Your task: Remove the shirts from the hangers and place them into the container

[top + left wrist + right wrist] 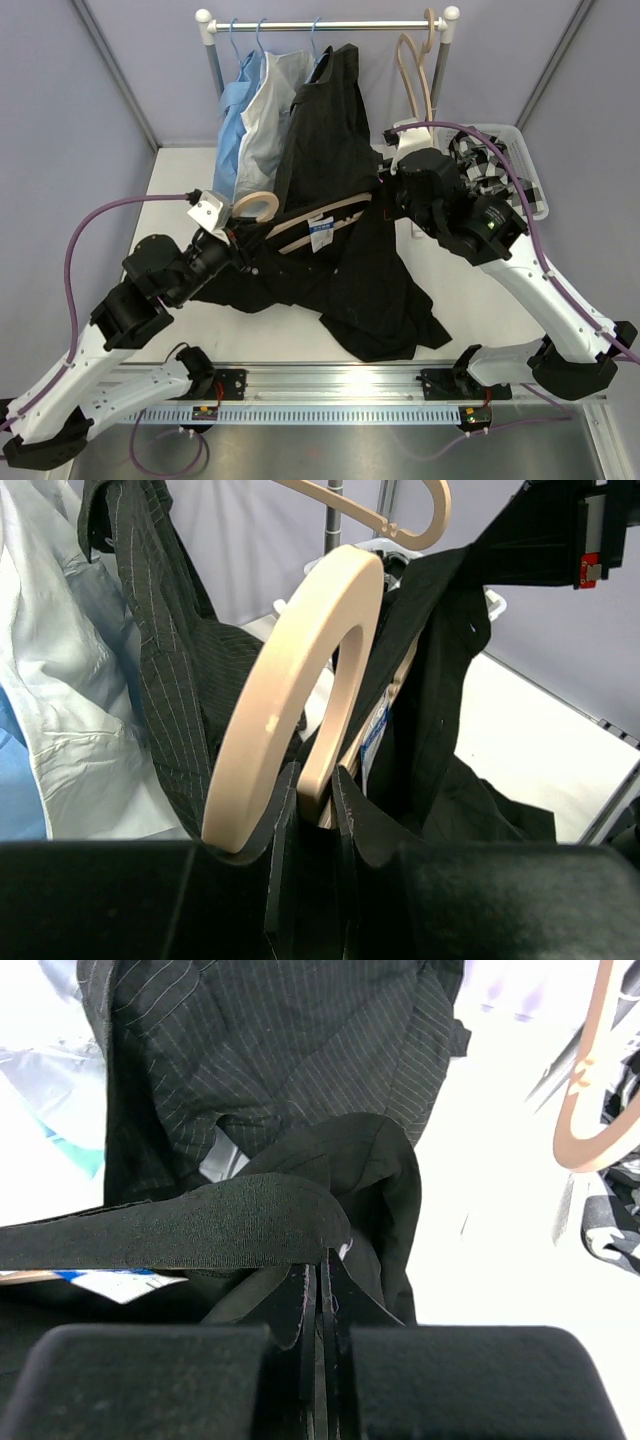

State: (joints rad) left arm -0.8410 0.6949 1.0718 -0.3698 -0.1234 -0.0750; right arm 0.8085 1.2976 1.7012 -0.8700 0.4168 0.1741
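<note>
A plain black shirt hangs on a tan wooden hanger held low over the table, its hem spread across the tabletop. My left gripper is shut on the hanger's neck, just below the thick curved hook. My right gripper is shut on a fold of the black shirt at the hanger's far end. The white lattice container stands at the back right behind my right arm. A black-and-white checked shirt lies in it.
On the rack at the back, light blue, white and dark pinstriped shirts hang from thin blue hangers. An empty wooden hanger hangs at the rack's right end. The pinstriped shirt hangs close behind the grip.
</note>
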